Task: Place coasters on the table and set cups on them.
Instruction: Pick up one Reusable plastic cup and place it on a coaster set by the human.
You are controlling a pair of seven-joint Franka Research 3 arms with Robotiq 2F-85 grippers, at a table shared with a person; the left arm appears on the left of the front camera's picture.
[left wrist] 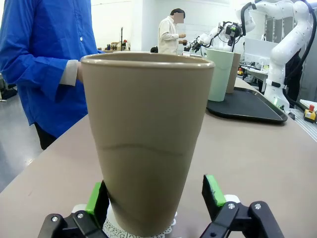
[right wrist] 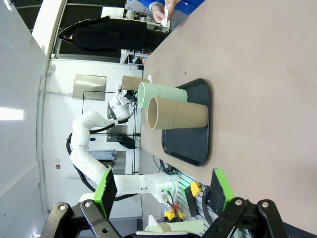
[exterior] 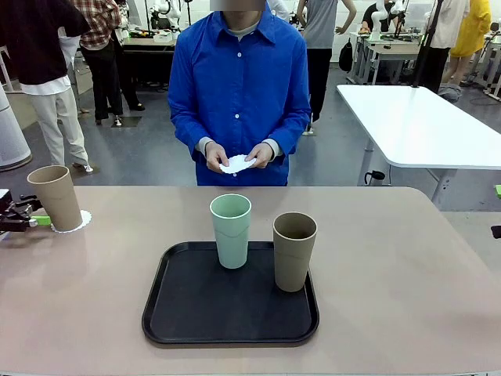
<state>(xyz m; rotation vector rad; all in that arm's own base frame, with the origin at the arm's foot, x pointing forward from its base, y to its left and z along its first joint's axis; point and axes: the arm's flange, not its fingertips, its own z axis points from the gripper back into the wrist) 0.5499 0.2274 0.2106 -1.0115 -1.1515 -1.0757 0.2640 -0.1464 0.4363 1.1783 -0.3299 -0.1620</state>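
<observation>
A tan cup (exterior: 55, 197) stands upright on a lacy white coaster (exterior: 81, 221) at the table's (exterior: 391, 274) far left. My left gripper (exterior: 35, 213) is open around its lower part. In the left wrist view the cup (left wrist: 148, 139) stands between the green pads (left wrist: 214, 191), with a gap on the right side, and the coaster (left wrist: 116, 229) shows under its base. A mint green cup (exterior: 231, 229) and a second tan cup (exterior: 294, 251) stand on the black tray (exterior: 196, 313). The person holds white coasters (exterior: 237, 164) in both hands. My right gripper (right wrist: 163, 186) is open, holding nothing.
The person in a blue shirt (exterior: 239, 86) stands at the far edge, hands above it. A white table (exterior: 423, 125) stands behind on the right. The tabletop right of the tray is bare. In the right wrist view the tray (right wrist: 198, 148) lies far ahead of the fingers.
</observation>
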